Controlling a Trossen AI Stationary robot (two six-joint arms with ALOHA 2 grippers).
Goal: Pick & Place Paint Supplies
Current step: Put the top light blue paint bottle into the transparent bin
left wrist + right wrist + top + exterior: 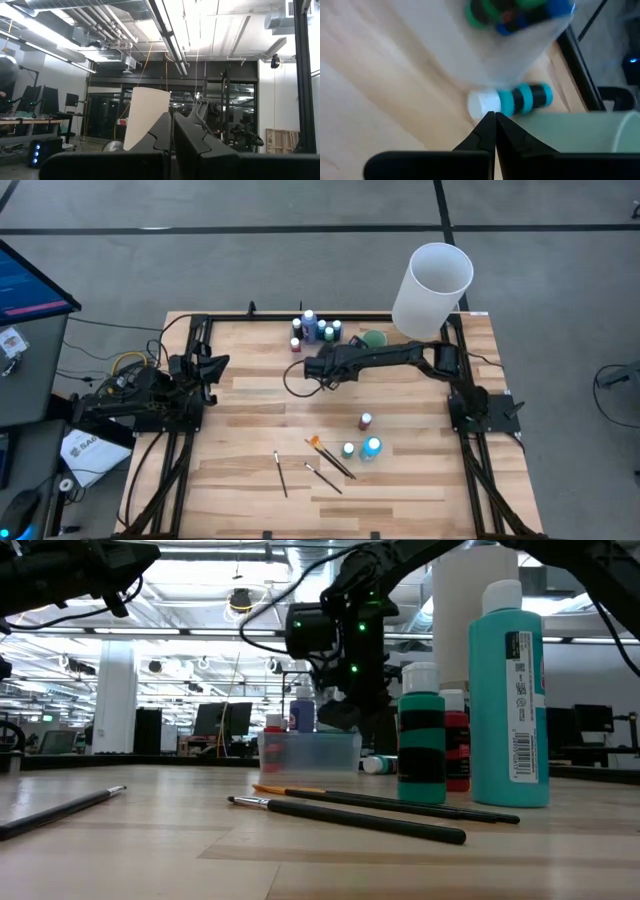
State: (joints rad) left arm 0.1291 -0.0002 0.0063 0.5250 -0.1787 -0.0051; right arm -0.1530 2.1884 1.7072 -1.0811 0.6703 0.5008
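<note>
A teal paint bottle [512, 100] is seen lying on its side on the tabletop [380, 90], just beyond the tips of the right tool [494, 119], which is closed and empty.

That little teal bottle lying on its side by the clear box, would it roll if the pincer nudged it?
Probably. The teal bottle lies on its side on smooth wood and looks round, so it could roll. It looks small, likely light. The shut right pincer might slide off it.

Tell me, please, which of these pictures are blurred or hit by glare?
Right wrist view: the lying teal bottle and the clear box behind it are soft and smeared. Low view: near brushes sharp, ceiling lamps glaring. Left wrist view: bright ceiling lights, dark foreground. High view: evenly lit and sharp.
</note>
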